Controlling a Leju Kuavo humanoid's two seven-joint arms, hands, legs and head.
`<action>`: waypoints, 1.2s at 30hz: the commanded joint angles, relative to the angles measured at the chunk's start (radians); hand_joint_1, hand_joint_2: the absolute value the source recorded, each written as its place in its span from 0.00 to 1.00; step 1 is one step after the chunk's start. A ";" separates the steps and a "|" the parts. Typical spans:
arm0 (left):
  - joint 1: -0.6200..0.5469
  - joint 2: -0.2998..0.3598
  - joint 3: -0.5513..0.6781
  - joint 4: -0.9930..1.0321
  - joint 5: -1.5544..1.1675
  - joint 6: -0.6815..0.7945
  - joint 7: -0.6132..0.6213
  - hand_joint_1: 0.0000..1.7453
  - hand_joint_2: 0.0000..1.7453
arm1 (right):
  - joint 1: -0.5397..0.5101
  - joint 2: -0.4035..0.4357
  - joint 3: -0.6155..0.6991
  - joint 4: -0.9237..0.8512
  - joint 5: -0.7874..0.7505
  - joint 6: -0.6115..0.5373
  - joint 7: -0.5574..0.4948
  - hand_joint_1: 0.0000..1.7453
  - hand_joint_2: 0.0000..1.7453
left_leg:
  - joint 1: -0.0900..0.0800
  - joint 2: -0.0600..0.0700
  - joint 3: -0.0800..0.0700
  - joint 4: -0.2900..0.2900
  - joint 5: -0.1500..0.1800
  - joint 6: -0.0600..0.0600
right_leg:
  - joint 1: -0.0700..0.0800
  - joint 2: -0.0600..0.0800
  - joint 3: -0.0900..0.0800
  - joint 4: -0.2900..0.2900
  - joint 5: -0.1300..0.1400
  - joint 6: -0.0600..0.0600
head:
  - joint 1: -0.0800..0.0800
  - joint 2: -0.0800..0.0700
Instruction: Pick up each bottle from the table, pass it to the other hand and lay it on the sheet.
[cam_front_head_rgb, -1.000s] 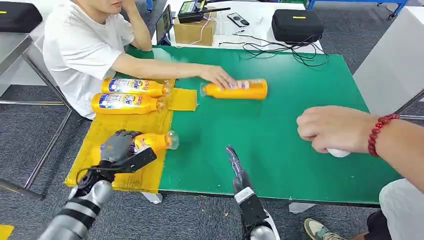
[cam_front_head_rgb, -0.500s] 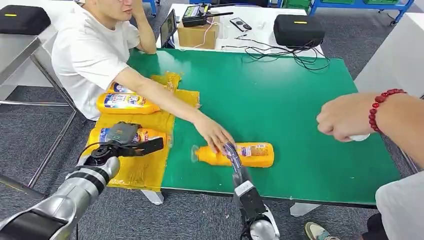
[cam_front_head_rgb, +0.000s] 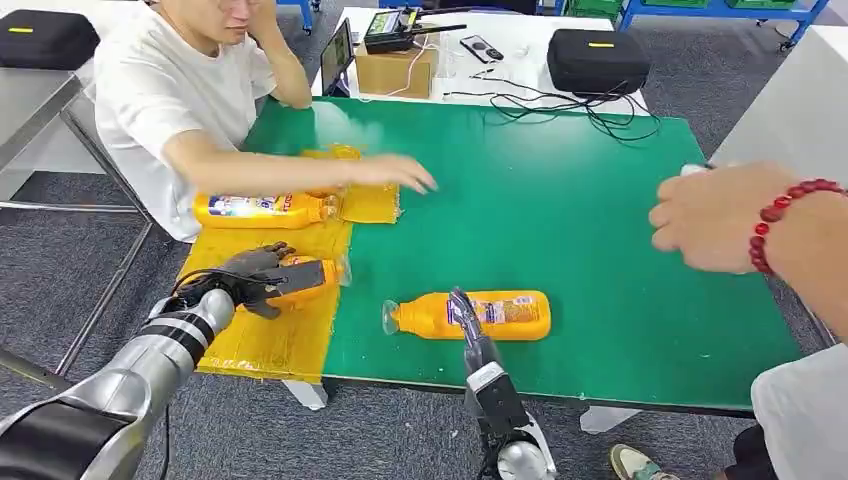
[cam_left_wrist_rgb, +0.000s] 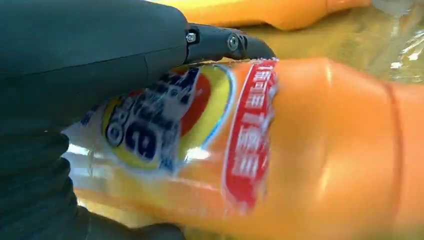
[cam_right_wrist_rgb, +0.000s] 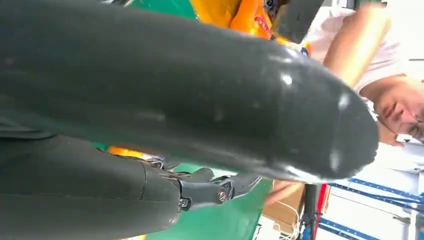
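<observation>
Green-topped desk (cam_front_head_rgb: 600, 220): three orange plastic bottles on yellow plastic sheet (cam_front_head_rgb: 260, 335); nearest one (cam_front_head_rgb: 305, 277) released by left hand (cam_front_head_rgb: 250, 278). Fourth bottle (cam_front_head_rgb: 470, 315) unpicked beside right hand (cam_front_head_rgb: 462, 318), fingers extended, empty.

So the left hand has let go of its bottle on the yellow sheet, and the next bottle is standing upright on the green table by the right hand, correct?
Not upright: the next bottle lies on its side, as the head view shows. The rest holds: left hand has let go of its bottle on the yellow sheet, right hand beside the next.
</observation>
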 joint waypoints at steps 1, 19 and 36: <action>0.091 -0.007 0.103 0.062 0.127 -0.024 -0.062 0.00 1.00 | -0.043 0.000 -0.015 0.112 -0.007 -0.004 -0.008 0.00 0.00 | -0.001 0.005 0.003 -0.003 0.000 0.000 | -0.001 0.004 0.002 -0.003 0.001 -0.001 | 0.000 0.000; 0.419 -0.015 0.102 -0.744 0.698 0.044 -0.164 0.00 1.00 | 0.062 -0.040 -0.018 0.020 -0.002 -0.064 -0.009 0.00 0.00 | 0.001 0.004 -0.006 0.001 -0.003 0.000 | 0.001 0.002 -0.007 -0.001 -0.002 -0.002 | 0.000 0.000; 0.561 0.022 -0.019 -1.157 0.954 0.016 -0.247 0.00 1.00 | 0.100 -0.063 -0.041 -0.022 0.006 -0.118 -0.007 0.00 0.00 | 0.000 0.007 -0.019 0.001 -0.002 -0.001 | 0.000 0.003 -0.022 -0.001 0.000 -0.001 | 0.000 0.000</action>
